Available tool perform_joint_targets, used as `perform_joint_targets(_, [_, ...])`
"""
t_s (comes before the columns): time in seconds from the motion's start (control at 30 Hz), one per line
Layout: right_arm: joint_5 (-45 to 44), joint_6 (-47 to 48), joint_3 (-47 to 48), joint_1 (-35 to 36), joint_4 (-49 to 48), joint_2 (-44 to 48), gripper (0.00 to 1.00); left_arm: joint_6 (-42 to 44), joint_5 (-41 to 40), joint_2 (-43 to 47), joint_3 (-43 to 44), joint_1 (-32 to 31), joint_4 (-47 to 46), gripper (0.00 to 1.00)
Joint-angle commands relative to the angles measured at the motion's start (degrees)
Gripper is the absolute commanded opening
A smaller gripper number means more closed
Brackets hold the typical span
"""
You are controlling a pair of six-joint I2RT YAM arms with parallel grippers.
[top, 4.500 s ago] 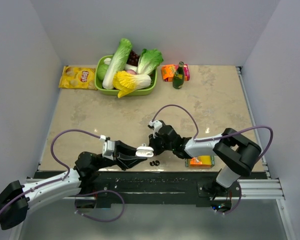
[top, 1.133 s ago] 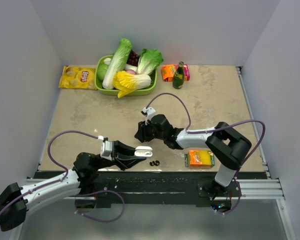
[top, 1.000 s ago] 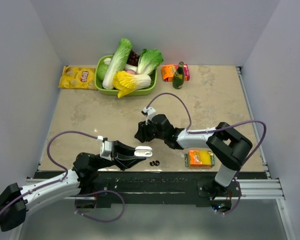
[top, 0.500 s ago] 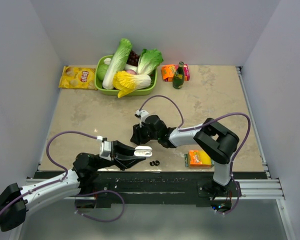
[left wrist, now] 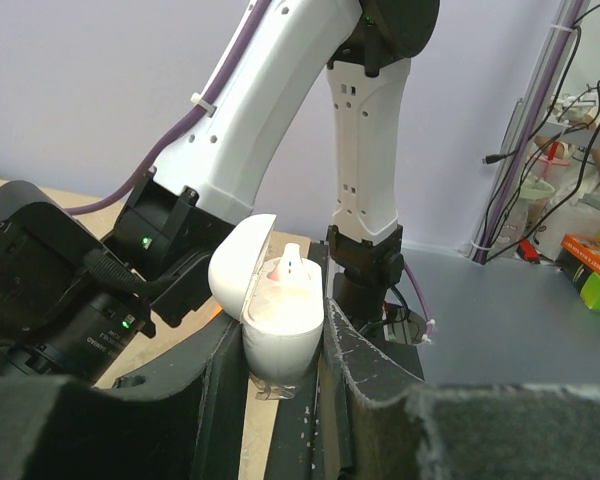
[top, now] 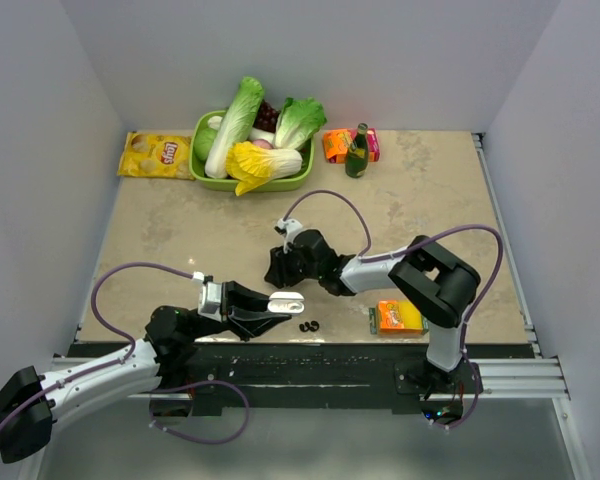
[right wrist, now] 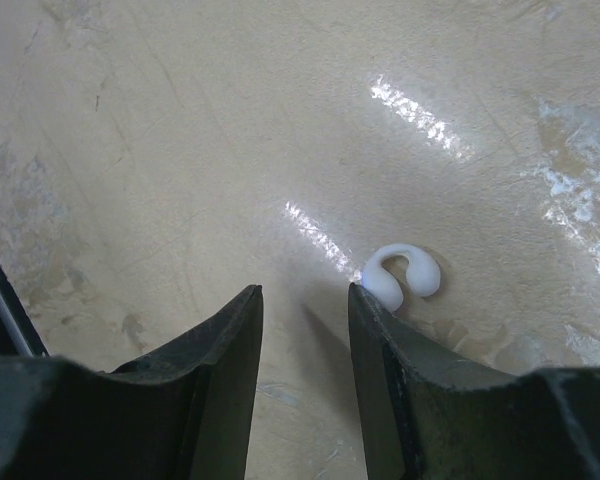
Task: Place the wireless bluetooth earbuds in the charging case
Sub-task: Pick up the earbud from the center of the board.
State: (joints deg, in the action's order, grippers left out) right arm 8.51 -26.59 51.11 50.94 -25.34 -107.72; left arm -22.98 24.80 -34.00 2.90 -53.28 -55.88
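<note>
Right wrist view: white earbud [right wrist: 402,277] lies loose on the table [right wrist: 180,120], just beyond the fingertips. It sits outside the right end effector [right wrist: 305,300], at one fingertip, touching or nearly so. Jaws narrowly parted, nothing held.

Earbud likely feather-light, hard, glossy and slippery. Best pinched gently across the thicker bulb end, or it may squirt away.

Right arm reaches low toward the case, wrist pitched down at the table. Left end effector [left wrist: 280,335] is clamped on the open case, lid up, with a seated earbud [left wrist: 292,262] apparently inside. Black pair [top: 307,326] just beside the case.
</note>
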Motion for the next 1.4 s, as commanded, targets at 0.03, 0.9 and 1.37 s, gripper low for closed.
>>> perform_joint_targets(0.03, [-3.59, 0.4, -2.42, -1.19, 0.03, 2.6, 0.43, -0.22, -0.28, 0.07, -7.47, -0.16, -3.54, 0.0])
perform_joint_targets(0.9, [-3.42, 4.26, 4.6, -0.93, 6.97, 6.04, 0.46, -0.66, -0.1, -0.37, -7.12, -0.16, -5.03, 0.0])
perform_joint_targets(1.37, [-2.18, 5.67, 6.81, -0.93, 8.82, 1.29, 0.43, -0.4, 0.25, -0.89, -7.2, -0.16, -4.85, 0.0])
